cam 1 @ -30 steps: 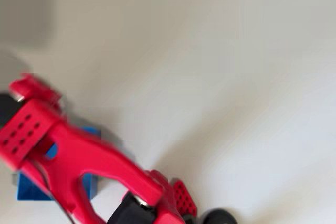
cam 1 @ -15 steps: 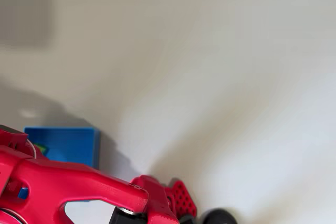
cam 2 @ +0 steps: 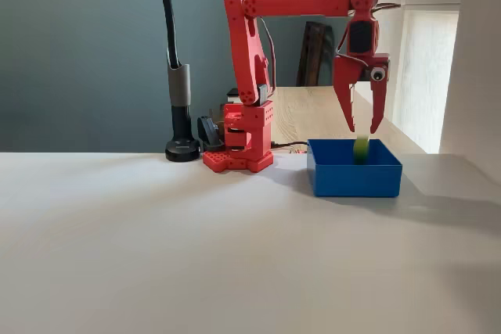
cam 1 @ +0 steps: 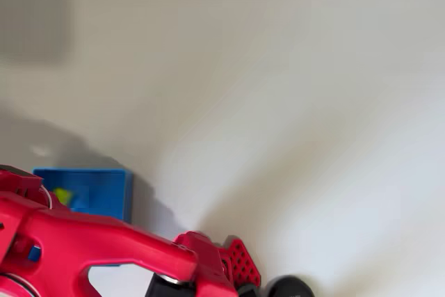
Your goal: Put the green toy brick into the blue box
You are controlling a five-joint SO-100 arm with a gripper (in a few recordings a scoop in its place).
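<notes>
The brick (cam 2: 361,149), a tiny, hard, glossy studded plastic block, likely light and best pinched across its flat sides, sits blurred just under the released, spread gripper (cam 2: 362,127), at the rim of the thin-walled blue box (cam 2: 352,179), right of centre in the fixed view.

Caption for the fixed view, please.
Red arm's open gripper hangs above the blue box, green brick just below its fingertips.
</notes>
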